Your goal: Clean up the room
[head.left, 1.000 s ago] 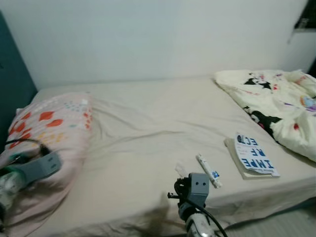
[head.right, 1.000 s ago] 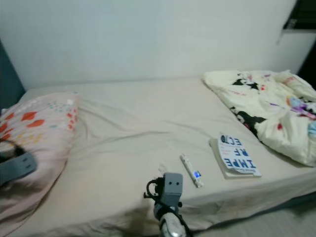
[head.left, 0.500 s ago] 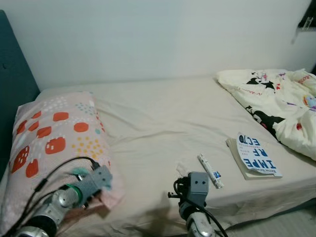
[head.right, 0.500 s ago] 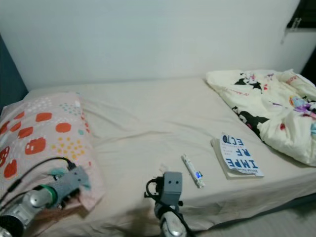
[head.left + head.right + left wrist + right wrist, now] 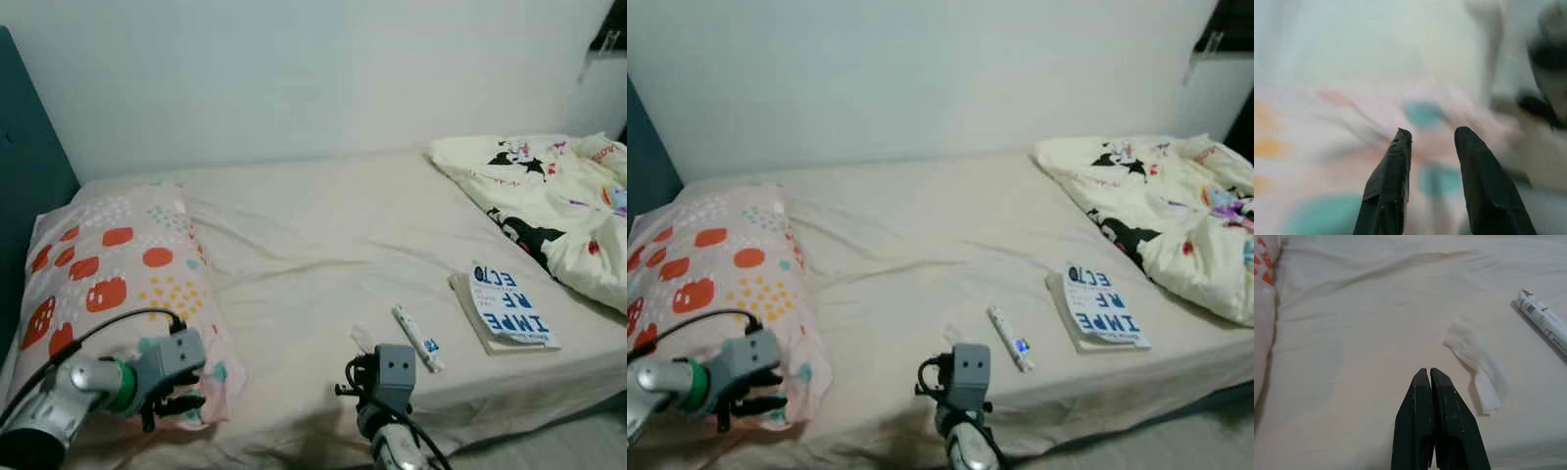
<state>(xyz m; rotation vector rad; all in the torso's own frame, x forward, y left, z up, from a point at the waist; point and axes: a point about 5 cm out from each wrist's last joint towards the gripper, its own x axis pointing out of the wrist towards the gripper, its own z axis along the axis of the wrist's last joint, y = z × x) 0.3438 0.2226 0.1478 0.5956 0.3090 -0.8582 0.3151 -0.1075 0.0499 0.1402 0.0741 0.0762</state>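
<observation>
You are facing the bed [image 5: 323,235]; since half a second ago your view has barely shifted. The patterned pillow [image 5: 108,284] lies at its left end, much as it did then, and a second ago it sat lower and more rumpled. The cartoon-print duvet [image 5: 549,206] is bunched at the right end. A book [image 5: 505,315] lies near the front edge, with a small white tube [image 5: 415,339] beside it and a crumpled tissue [image 5: 1476,363] just left of that. Your left gripper [image 5: 176,399] has dropped to the pillow's near corner, fingers apart, not clamped on it. Your right gripper [image 5: 1431,377] hovers over the sheet beside the tissue, fingers pressed together, holding nothing.
</observation>
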